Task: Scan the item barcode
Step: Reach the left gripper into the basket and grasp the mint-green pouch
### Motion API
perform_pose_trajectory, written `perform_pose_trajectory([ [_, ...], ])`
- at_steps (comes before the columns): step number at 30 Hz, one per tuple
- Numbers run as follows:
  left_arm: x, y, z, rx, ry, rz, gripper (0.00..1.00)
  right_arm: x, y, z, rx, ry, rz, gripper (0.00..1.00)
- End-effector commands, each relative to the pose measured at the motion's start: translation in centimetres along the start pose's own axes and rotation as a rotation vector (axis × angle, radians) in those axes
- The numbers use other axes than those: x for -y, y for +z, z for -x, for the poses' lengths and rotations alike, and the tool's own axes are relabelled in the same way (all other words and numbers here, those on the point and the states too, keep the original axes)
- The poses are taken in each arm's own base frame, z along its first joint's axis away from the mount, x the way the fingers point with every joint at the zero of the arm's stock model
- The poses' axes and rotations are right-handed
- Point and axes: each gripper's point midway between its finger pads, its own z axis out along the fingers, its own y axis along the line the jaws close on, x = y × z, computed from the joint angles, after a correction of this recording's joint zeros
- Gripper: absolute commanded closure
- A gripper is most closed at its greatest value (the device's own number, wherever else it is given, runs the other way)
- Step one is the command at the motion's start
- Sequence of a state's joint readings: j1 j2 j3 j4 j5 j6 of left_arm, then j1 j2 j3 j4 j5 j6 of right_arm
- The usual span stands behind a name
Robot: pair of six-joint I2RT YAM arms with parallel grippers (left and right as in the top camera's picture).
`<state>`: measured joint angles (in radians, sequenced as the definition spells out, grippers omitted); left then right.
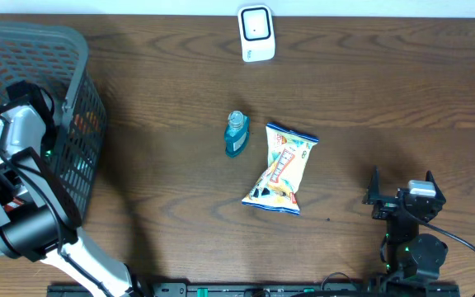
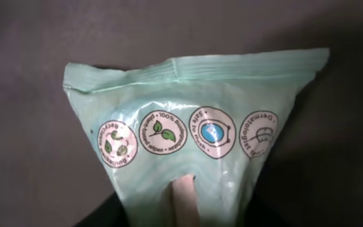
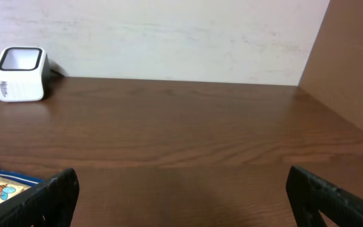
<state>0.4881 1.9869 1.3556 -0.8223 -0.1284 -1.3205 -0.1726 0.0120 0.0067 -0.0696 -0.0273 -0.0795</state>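
From above, we see the left arm (image 1: 31,223) rising from the near left corner of the table (image 1: 386,99) and bending over the rim of the grey mesh basket (image 1: 81,58). The left gripper (image 1: 33,99) is down inside the basket, and its fingertips are lost against the dark mesh. The right arm sits folded at the near right corner, and the right gripper (image 1: 402,191) is released, its two fingers spread wide over bare wood. The white barcode scanner (image 1: 256,33) stands at the far edge, well apart from both arms. Mid-table, a small blue bottle (image 1: 237,134) lies just beside a yellow-and-white snack bag (image 1: 281,167).

In the left wrist view, a pale green wipes packet (image 2: 194,94) fills most of the picture against a dark ground. It is soft and glossy, with a crimped seal along its top edge and a row of four round printed badges across its face. It tapers and creases toward the bottom edge, where a pale strip shows on it between two dark shapes. We cannot tell whether this claw is clenched on the packet or only closing around it.

In the right wrist view, the black fingers (image 3: 49,195) stand far apart at the bottom corners with nothing between them. The scanner is far off to the left, and a corner of the snack bag shows at the lower left.
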Motion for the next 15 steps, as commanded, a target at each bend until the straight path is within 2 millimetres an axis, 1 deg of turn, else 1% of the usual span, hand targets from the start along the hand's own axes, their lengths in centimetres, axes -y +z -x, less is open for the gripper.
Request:
perform_pose_trajectory([
  [1,-3.6,4.5,-3.2,-0.179,0.16,0.132,0.63,0.0,0.0,0.0,0.001,0.012,0.001,0.01],
  [2,-3.0,3.5,-2.5,-0.17,0.169,0.096,0.64,0.0,0.0,0.0,0.001,0.012,0.001,0.01],
  [3,-2.0,1.6,-1.2,-0.151,0.174,0.029,0.64,0.0,0.0,0.0,0.001,0.012,0.001,0.01],
  [5,-1.0,-1.2,0.5,-0.12,0.17,-0.062,0.63,0.0,0.0,0.0,0.001,0.012,0.001,0.01],
  [8,-0.2,-7.1,3.7,-0.048,0.142,-0.231,0.63,0.0,0.0,0.0,0.001,0.012,0.001,0.01],
  [10,-0.2,-10.9,5.3,-0.002,0.122,-0.333,0.63,0.0,0.0,0.0,0.001,0.012,0.002,0.01],
  [12,-0.9,-15.5,6.8,0.057,0.092,-0.452,0.63,0.0,0.0,0.0,0.001,0.012,0.001,0.01],
  [14,-2.1,-19.8,7.6,0.113,0.068,-0.561,0.64,0.0,0.0,0.0,0.001,0.012,0.001,0.01],
  [15,-2.7,-21.5,7.7,0.134,0.062,-0.607,0.63,0.0,0.0,0.0,0.001,0.012,0.001,0.01],
])
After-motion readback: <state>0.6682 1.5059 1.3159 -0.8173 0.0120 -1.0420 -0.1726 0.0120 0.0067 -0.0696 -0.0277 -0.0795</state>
